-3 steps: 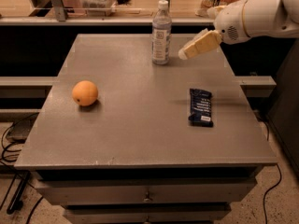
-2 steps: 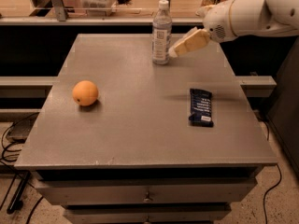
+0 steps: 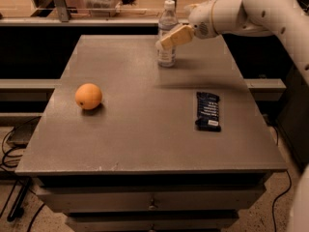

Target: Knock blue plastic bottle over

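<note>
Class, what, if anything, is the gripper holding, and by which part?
Nothing looks held; the gripper only meets the upright bottle's middle.

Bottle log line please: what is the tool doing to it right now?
tool: at blue plastic bottle mid-height | bottle: upright, far side of table | orange, snack bar: aside

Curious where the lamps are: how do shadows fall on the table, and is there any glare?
Camera view: warm overhead light; the orange casts a small shadow just in front of itself; a soft shadow band lies on the table in front of the gripper, which is at the bottle's side; no strong glare shows.
</note>
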